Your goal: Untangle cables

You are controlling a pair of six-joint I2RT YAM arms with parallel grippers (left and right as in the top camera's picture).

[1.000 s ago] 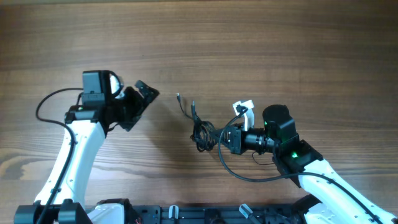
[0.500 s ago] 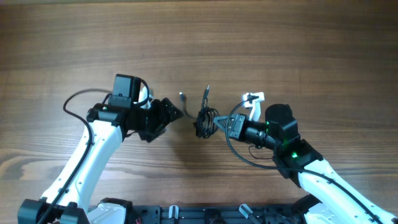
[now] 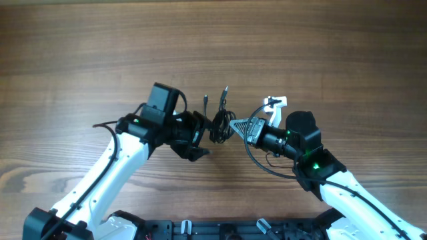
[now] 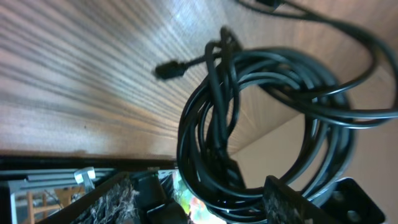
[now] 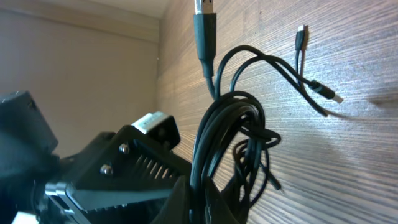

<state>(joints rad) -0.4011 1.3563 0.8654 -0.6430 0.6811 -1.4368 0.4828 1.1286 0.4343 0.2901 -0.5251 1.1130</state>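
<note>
Change over last second: left end effector [image 3: 200, 135] swings in from far left and narrows, jaws still apart, straddling cables [image 3: 219, 123]. Right end effector [image 3: 233, 126] stays clamped on cables, held knotted well above surface [image 3: 320, 53], mid-table. Judgement: second grip imminent, pull-apart not yet begun.

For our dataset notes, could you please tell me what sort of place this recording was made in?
Probably a robotics lab bench: a wood-grain table, a left arm and right arm based by a black rail at its near edge, and tangled cables between them.
</note>
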